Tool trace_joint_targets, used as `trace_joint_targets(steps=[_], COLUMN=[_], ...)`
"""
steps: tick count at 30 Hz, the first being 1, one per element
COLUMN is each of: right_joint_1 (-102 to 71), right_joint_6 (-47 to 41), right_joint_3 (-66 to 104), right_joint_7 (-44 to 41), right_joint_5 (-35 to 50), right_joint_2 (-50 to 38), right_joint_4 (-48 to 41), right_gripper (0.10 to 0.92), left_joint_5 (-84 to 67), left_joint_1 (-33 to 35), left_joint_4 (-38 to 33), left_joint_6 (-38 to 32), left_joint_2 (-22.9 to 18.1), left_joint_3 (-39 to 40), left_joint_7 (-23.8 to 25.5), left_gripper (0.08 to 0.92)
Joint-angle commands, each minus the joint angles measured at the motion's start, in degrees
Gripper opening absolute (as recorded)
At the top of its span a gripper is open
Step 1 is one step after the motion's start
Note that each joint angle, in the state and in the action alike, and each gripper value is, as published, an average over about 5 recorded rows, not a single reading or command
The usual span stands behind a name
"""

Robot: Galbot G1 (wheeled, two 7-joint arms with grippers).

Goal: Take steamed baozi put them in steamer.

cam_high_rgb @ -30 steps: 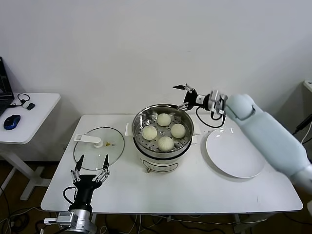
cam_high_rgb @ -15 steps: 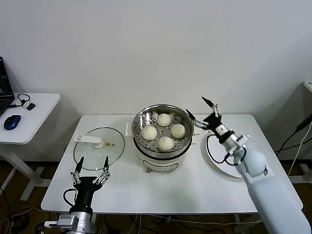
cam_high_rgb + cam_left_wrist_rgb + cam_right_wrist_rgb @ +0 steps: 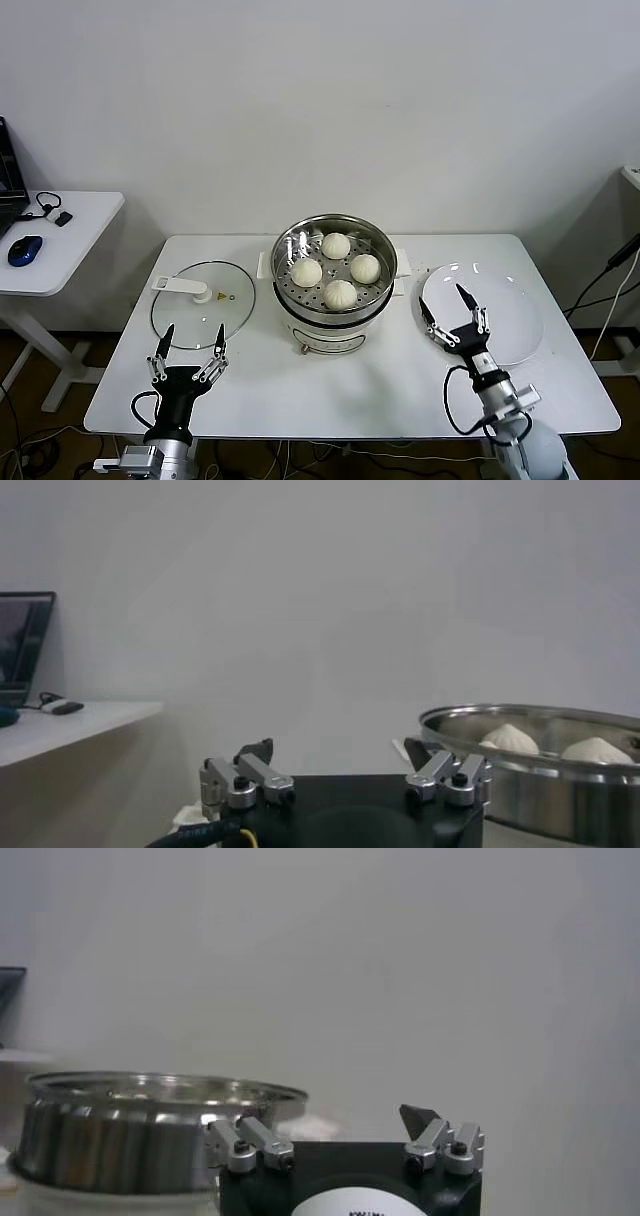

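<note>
Several white pleated baozi [image 3: 340,294] lie in the shiny steel steamer [image 3: 288,288] on its white pot base at the table's middle. Two of them [image 3: 510,739] show over the steamer rim [image 3: 520,718] in the left wrist view. My right gripper [image 3: 456,316] is open and empty, well above the near left edge of the white plate [image 3: 510,315], to the right of the steamer [image 3: 150,1128]. My left gripper [image 3: 187,347] is open and empty, parked near the table's front left, below the glass lid.
A glass lid [image 3: 205,315] with a white handle lies flat left of the steamer. A side table [image 3: 50,240] with a mouse stands at the far left. The plate holds nothing.
My right arm has swung from beside the steamer's far right rim down and back toward me, ending well above the plate's near left edge. The left arm has stayed parked.
</note>
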Motion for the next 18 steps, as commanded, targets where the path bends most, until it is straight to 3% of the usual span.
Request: trace_joint_targets(steps=[1, 18], right_joint_1=[-10.4, -9.7], right_joint_6=[-1.3, -2.9], right_joint_3=[3.3, 2.4], right_joint_7=[1.2, 0.9], right_joint_5=[2.9, 4.9], right_joint_2=[2.2, 2.0], right_joint_4=[1.4, 0.8], right_gripper=[0.823, 0.823], left_joint_5=[0.3, 0.9], left_joint_1=[0.0, 1.2], left_joint_4=[0.1, 1.2], left_joint_6=[-0.1, -2.0], left_joint_2=[0.0, 0.5], left_joint_3=[0.0, -1.1], left_joint_7=[0.0, 1.5], left_gripper=[0.823, 0.823])
